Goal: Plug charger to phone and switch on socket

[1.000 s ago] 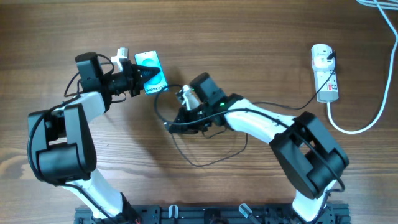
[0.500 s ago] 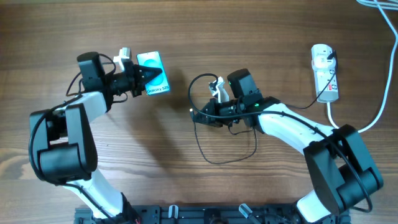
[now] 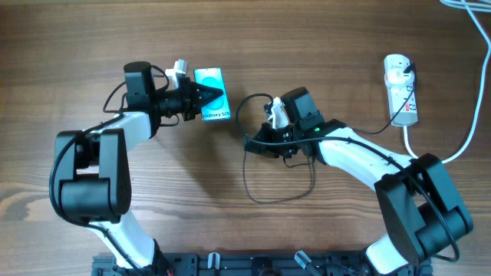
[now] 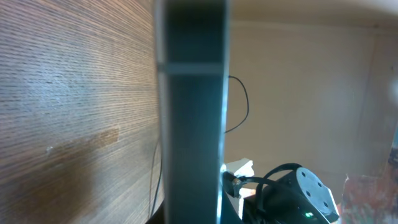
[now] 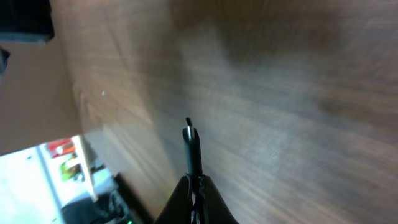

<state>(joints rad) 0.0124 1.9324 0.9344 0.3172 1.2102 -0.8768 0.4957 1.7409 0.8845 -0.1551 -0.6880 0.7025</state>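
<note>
Gripping one phone [image 3: 215,80] in left tool [image 3: 204,98], one charger [image 5: 192,148] in right tool [image 5: 193,183]; one socket [image 3: 400,92] overhead only, connector tip clear only from right wrist.

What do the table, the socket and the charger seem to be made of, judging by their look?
The table looks like wood or wood-look laminate with a matte finish; brown grain lines run along it. The socket is probably hard white plastic, smooth, with a red marking. The charger has a thin black cable lying in loose loops, so likely a rubber or soft plastic coating.
</note>
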